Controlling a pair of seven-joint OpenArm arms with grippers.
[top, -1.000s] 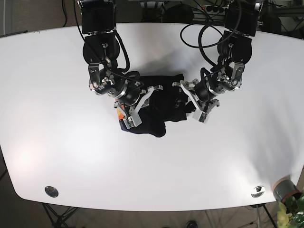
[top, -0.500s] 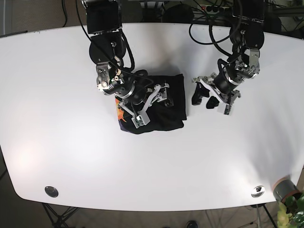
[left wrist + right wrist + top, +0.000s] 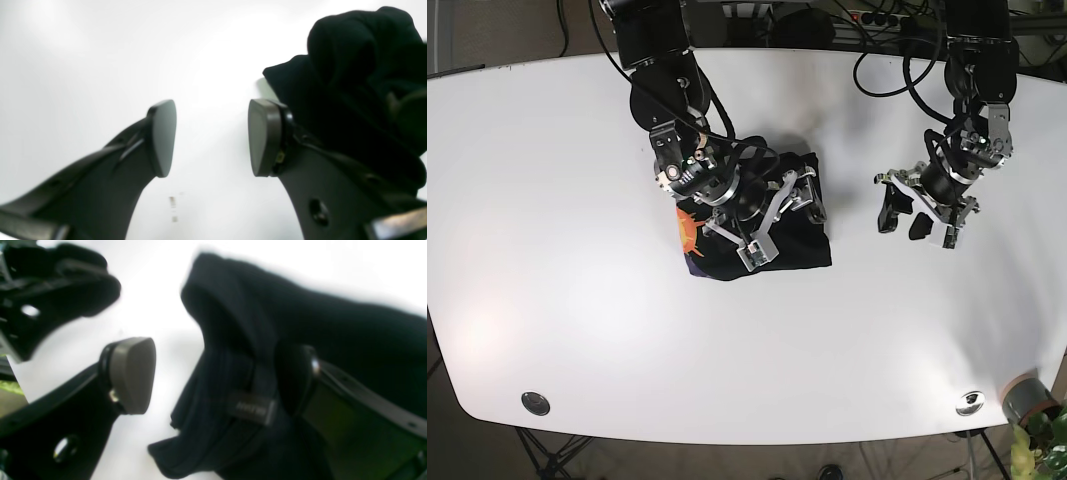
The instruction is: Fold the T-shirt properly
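Base view is showing the black T-shirt (image 3: 802, 225) lying bunched in a compact folded bundle on the white counter (image 3: 547, 220), an orange print showing at one edge. Right gripper (image 3: 775, 222) jaws are standing open over it; left gripper (image 3: 917, 220) jaws are open, well apart.

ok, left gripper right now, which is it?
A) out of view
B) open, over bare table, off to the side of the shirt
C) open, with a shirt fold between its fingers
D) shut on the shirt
B: in the base view the left gripper sits apart from the shirt, and its wrist view shows spread fingers with only white table between them.
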